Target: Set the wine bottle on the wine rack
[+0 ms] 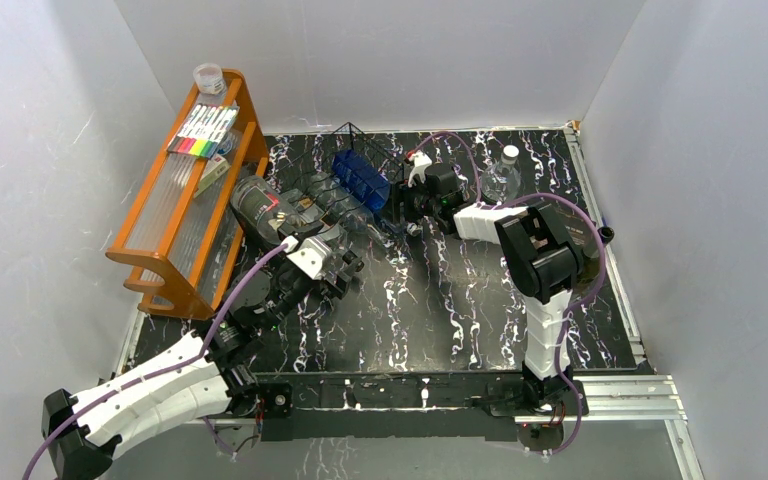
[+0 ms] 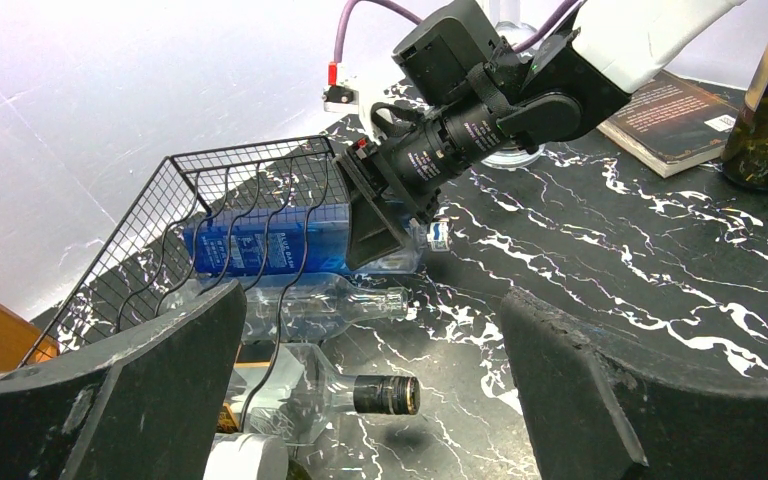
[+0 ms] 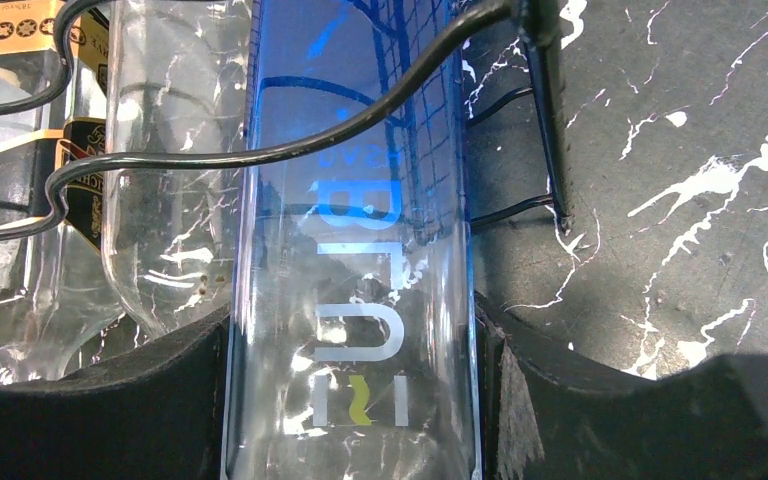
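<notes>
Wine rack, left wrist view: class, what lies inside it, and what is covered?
Three bottles lie in the wine rack: a blue bottle held by the right fingers, a clear bottle and a dark-capped bottle. A left finger covers the other two bottles' bases.

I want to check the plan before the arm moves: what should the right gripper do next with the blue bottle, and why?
Probably open the right gripper and back straight out. The blue bottle between its fingers already lies inside the wine rack, under its wavy wire, beside clear bottles, so it looks seated.
</notes>
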Available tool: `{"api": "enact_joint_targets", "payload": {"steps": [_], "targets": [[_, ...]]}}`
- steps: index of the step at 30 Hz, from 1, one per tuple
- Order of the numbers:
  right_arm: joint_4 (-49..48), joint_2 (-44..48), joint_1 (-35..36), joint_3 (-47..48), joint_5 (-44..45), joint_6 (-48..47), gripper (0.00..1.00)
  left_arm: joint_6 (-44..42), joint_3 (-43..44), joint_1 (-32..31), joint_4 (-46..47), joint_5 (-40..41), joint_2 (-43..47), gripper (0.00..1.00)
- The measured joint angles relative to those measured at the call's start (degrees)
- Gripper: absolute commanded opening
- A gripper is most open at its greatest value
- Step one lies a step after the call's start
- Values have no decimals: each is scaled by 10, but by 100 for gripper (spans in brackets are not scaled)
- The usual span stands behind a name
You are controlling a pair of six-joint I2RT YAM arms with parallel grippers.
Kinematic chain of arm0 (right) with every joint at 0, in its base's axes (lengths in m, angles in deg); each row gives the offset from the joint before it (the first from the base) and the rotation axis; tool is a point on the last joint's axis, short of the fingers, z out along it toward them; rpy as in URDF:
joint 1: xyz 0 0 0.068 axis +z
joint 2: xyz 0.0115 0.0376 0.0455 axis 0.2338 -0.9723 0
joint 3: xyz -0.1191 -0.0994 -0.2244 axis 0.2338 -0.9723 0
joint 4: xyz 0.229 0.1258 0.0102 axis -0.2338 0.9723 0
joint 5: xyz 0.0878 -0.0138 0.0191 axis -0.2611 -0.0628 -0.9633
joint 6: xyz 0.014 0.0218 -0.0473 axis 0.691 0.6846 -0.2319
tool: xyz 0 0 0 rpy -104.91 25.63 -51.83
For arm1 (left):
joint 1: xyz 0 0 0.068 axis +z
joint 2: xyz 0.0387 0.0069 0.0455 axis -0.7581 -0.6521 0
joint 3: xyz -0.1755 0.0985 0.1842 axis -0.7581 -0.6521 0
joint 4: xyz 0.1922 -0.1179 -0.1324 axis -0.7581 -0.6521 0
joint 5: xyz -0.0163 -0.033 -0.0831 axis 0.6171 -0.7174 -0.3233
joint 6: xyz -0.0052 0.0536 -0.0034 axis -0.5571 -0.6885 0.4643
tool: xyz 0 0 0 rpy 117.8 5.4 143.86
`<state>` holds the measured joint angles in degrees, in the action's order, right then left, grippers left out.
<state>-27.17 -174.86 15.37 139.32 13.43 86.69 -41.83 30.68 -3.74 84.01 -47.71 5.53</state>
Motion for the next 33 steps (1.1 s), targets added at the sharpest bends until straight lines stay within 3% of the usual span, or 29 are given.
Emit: {"api": "enact_joint_targets", "payload": {"steps": [3, 5, 11, 19, 25, 33], "targets": [[1, 0, 0, 0, 3, -2, 85, 0, 0, 0, 0, 0, 0, 98], [-2, 0, 0, 3, 11, -1, 90, 0, 0, 0, 0, 0, 0, 98], [-7, 36, 0, 9, 35, -3, 95, 5, 0, 0, 0, 0, -1, 98], [34, 145, 0, -2, 71, -1, 93, 31, 12, 0, -32, 2, -13, 98], [200, 252, 0, -3, 115, 14, 93, 132, 50, 0, -118, 32, -9, 98], [452, 446, 0, 5, 219, 55, 95, 381, 153, 0, -370, 118, -10, 98]]}}
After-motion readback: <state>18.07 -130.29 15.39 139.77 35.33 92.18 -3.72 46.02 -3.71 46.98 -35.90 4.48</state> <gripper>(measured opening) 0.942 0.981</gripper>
